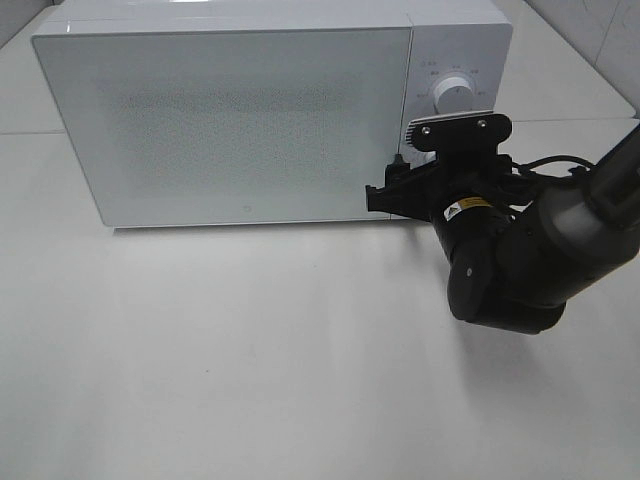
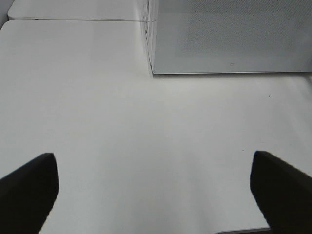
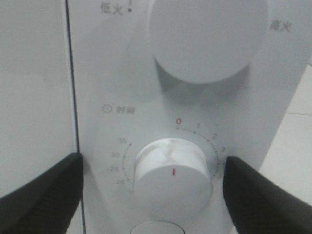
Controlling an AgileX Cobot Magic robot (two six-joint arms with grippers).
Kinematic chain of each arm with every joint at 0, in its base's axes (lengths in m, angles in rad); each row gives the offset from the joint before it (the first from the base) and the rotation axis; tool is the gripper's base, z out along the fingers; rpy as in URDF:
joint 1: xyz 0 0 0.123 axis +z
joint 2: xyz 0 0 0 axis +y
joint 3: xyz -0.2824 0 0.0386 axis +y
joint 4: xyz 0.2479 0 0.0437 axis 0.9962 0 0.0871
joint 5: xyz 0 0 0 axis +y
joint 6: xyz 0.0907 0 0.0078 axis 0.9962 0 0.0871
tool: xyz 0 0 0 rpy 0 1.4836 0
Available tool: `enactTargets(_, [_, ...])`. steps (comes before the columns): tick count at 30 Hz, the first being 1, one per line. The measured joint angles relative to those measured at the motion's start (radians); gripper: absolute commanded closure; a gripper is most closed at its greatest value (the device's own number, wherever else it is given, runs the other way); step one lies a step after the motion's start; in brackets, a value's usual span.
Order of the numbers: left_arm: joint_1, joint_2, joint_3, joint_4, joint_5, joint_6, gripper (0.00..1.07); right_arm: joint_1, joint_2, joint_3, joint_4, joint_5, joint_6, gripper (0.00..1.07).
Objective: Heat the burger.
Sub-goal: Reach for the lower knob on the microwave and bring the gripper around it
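The burger shows in no view; its place, look and direction I cannot tell. The right end effector [image 3: 152,160] stands released around the timer knob [image 3: 173,178] of the microwave [image 1: 250,120], not touching it. The left end effector [image 2: 153,157] is released, empty, before the microwave.

A plain white counter [image 1: 250,380] lies under soft, even light, a thin seam crossing it; pale tiles [image 1: 600,40] show far right.

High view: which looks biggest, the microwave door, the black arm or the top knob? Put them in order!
1. the door, biggest by far.
2. the arm; it is nearer the camera, which makes it look bigger.
3. the top knob, smallest.
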Motion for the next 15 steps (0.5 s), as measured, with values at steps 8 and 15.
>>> enactTargets(8, [0.0,0.0,0.0,0.0,0.0,0.0,0.06,0.0,0.0,-0.001,-0.002,0.0,-0.017,0.38])
enactTargets(15, [0.0,0.0,0.0,0.0,0.0,0.0,0.06,0.0,0.0,-0.001,-0.002,0.0,-0.035,0.43])
